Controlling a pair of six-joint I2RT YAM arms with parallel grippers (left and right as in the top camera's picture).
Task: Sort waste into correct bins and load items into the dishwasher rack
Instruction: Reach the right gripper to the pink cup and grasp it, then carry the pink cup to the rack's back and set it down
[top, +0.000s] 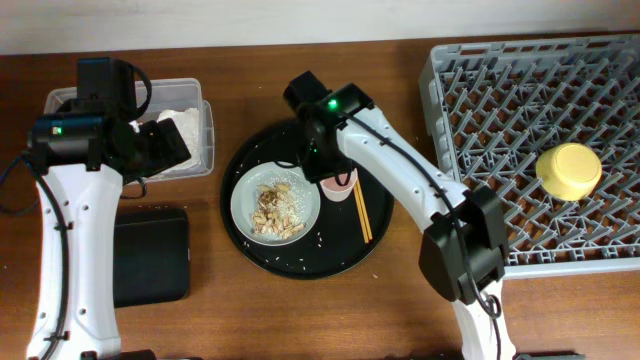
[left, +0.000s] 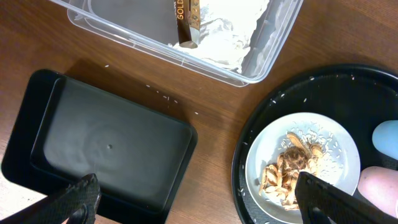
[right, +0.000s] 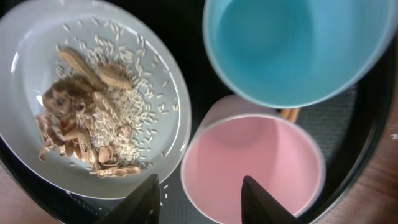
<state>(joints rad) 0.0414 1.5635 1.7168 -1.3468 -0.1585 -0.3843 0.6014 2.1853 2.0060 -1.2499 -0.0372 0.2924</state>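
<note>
Wooden table (top: 300, 320); pink cup (right: 249, 168) rim between right tool (right: 202, 199) fingers, apart; left tool (left: 199, 208) apart.

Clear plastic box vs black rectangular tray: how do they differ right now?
Material: the clear plastic box is see-through; the black rectangular tray is opaque.
Depth: the box has taller walls; the tray is shallow.
Contents: the box holds crumpled white napkins and a gold-brown wrapper; the tray has nothing in it.
Shared: both are rectangular with rounded corners and sit on the wooden table beside the round black tray.
</note>
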